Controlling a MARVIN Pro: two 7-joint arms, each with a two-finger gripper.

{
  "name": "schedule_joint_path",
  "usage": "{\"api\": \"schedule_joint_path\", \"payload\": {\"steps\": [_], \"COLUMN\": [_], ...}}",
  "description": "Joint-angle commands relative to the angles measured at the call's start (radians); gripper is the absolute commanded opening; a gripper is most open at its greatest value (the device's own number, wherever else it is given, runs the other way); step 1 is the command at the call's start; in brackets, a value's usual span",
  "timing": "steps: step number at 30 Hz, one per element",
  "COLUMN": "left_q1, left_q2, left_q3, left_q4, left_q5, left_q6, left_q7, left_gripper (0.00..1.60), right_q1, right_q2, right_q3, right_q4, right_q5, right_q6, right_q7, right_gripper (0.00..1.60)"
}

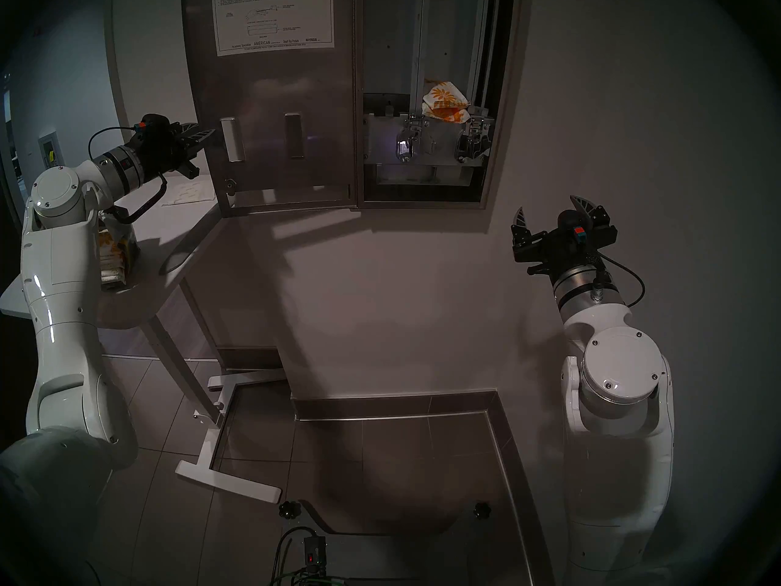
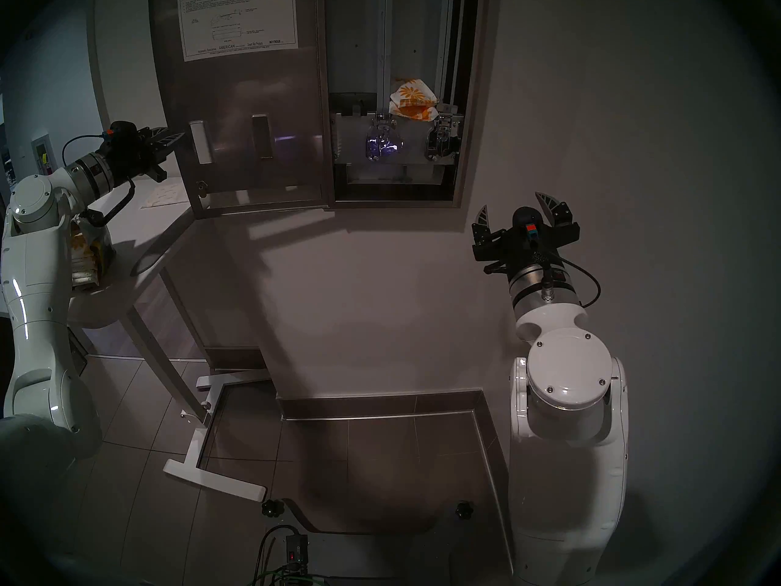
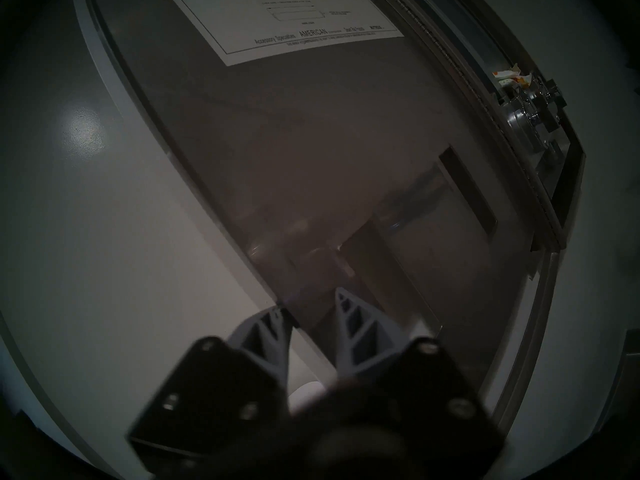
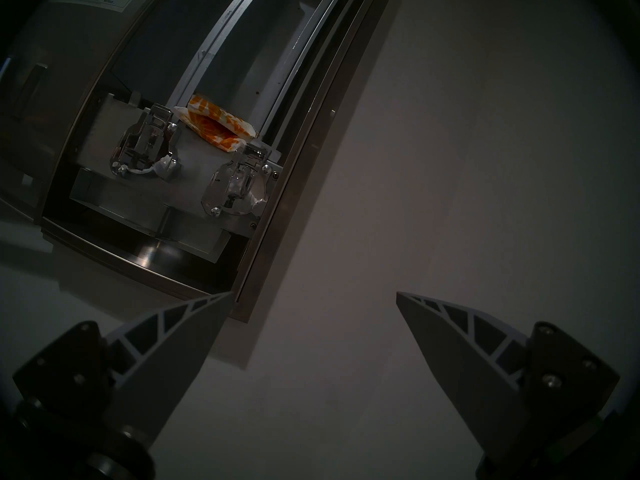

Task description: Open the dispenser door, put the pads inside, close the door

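Inside the dispenser, the pads sit above two chrome levers. The door hangs wide open; the left gripper, about half open, straddles its free edge. The right gripper gapes empty below.

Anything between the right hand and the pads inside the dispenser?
Bare wall, the dispenser frame's lower right corner and the right chrome lever. The head view shows the open right hand below the pads; the right wrist view agrees.

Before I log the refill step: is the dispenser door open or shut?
Open. The door is swung left, its inside instruction sheet facing out, and the pads inside the dispenser are exposed.
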Motion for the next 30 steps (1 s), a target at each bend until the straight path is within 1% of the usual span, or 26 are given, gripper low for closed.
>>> {"api": "schedule_joint_path", "payload": {"steps": [1,7,9,10,12,16,17,19,20,21,22,23,24,25,27,28,29,30], "left_q1": [0.035,0.074,0.076,0.09,0.088,0.124,0.117,0.135,0.135,0.151,0.145,0.157,0.156,0.165,0.173,0.184,0.183,0.189], "left_q2": [-0.056,-0.085,-0.092,-0.097,-0.103,-0.127,-0.127,-0.14,-0.142,-0.15,-0.142,-0.156,-0.15,-0.162,-0.167,-0.171,-0.172,-0.174], "left_q3": [0.008,-0.004,-0.007,-0.012,-0.009,-0.018,-0.011,-0.016,-0.014,-0.019,-0.009,-0.016,-0.009,-0.015,-0.017,-0.021,-0.019,-0.02], "left_q4": [-0.114,-0.179,-0.185,-0.208,-0.199,-0.254,-0.235,-0.267,-0.261,-0.293,-0.268,-0.298,-0.284,-0.306,-0.316,-0.337,-0.324,-0.331], "left_q5": [-0.069,-0.1,-0.116,-0.118,-0.136,-0.16,-0.172,-0.181,-0.188,-0.192,-0.204,-0.205,-0.217,-0.221,-0.238,-0.244,-0.255,-0.262], "left_q6": [0.003,0.018,0.021,0.028,0.023,0.044,0.04,0.05,0.048,0.058,0.052,0.058,0.056,0.062,0.067,0.072,0.071,0.074], "left_q7": [-0.061,-0.085,-0.097,-0.098,-0.116,-0.134,-0.139,-0.151,-0.156,-0.158,-0.156,-0.168,-0.164,-0.177,-0.185,-0.188,-0.193,-0.196], "left_gripper": [0.0,0.0,0.0,0.0,0.0,0.0,0.0,0.0,0.0,0.0,0.0,0.0,0.0,0.0,0.0,0.0,0.0,0.0], "right_q1": [0.006,0.006,0.006,0.006,0.006,0.006,0.006,0.006,0.006,0.006,0.006,0.006,0.006,0.006,0.006,0.006,0.006,0.006], "right_q2": [0.002,0.002,0.002,0.002,0.002,0.001,0.001,0.001,0.001,0.001,0.001,0.001,0.001,0.001,0.001,0.001,0.001,0.001], "right_q3": [0.001,0.001,0.001,0.001,0.001,0.001,0.001,0.001,0.001,0.001,0.001,0.001,0.001,0.001,0.001,0.001,0.001,0.001], "right_q4": [-0.012,-0.011,-0.011,-0.011,-0.011,-0.01,-0.01,-0.009,-0.009,-0.009,-0.009,-0.009,-0.009,-0.008,-0.008,-0.008,-0.008,-0.007], "right_q5": [-0.001,-0.001,-0.001,-0.001,-0.001,-0.001,-0.001,-0.001,-0.001,-0.001,-0.001,-0.001,-0.001,0.0,0.0,0.0,0.0,0.0], "right_q6": [-0.003,-0.003,-0.003,-0.003,-0.003,-0.003,-0.003,-0.003,-0.003,-0.003,-0.003,-0.003,-0.003,-0.003,-0.003,-0.003,-0.003,-0.003], "right_q7": [-0.001,-0.001,-0.001,-0.001,-0.001,-0.001,-0.001,-0.001,-0.002,-0.002,-0.002,-0.002,-0.002,-0.002,-0.002,-0.002,-0.002,-0.002], "right_gripper": [1.6,1.6,1.6,1.6,1.6,1.6,1.6,1.6,1.6,1.6,1.6,1.6,1.6,1.6,1.6,1.6,1.6,1.6]}}
